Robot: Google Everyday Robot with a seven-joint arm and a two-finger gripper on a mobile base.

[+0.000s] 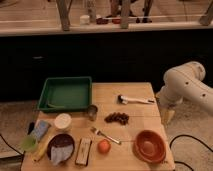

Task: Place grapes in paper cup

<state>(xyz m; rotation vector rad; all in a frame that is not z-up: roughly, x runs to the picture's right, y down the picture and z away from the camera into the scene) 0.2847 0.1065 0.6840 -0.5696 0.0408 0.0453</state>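
One bunch of dark grapes (116, 118) sits loose in the middle of the worktop (135, 90), and nothing is touching it. Just to its left there's one small metal cup (92, 111). Further left stands one white paper cup (62, 121), upright and apart from the grapes. In front of the grapes lies one fork (105, 135) on a slant, with one orange fruit (103, 146) just beside it and one reddish bowl (150, 146) off to the right. Behind the grapes, one white-handled tool (135, 100), and one green tray (65, 94) at the back left. Along the front left I count one dark bowl (60, 146), one wrapped bar (83, 151) and one green cup (29, 144). And the pincer (167, 116) hangs pointing down at the worktop's right edge, about level with the grapes but well apart from them. Whether it's apart or together, I can't tell from here.
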